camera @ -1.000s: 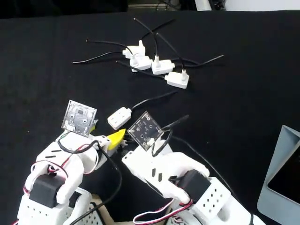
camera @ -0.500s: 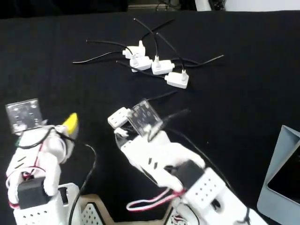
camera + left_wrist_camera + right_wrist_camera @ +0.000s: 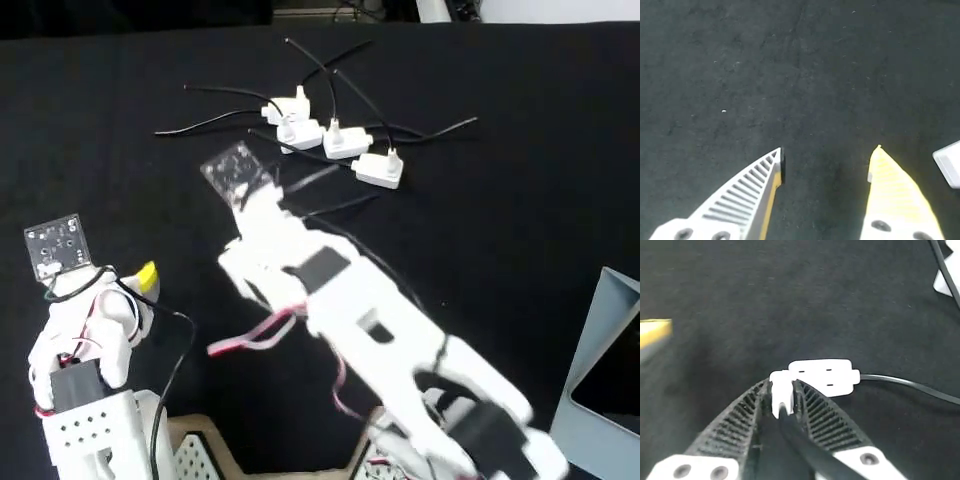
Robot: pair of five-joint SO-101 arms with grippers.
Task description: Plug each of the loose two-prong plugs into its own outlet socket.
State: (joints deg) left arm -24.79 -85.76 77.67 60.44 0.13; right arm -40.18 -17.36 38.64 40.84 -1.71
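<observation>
1. The right gripper [image 3: 782,386] is pinching a small white plug [image 3: 780,399], with its jaws pressed against the plug's sides.
2. The plug is held in the air above the end of a white socket block [image 3: 826,374], not touching it. The block's black cord [image 3: 910,385] is trailing off across the black table [image 3: 740,290].
3. The left gripper [image 3: 829,150] is hovering over bare cloth with its fingers spread, gripping nothing.
4. A cluster of white plugs [image 3: 347,143] with black cords is lying at the table's far side, well apart from the left arm.
5. A grey bin [image 3: 595,340] is standing at the table's right edge.
</observation>
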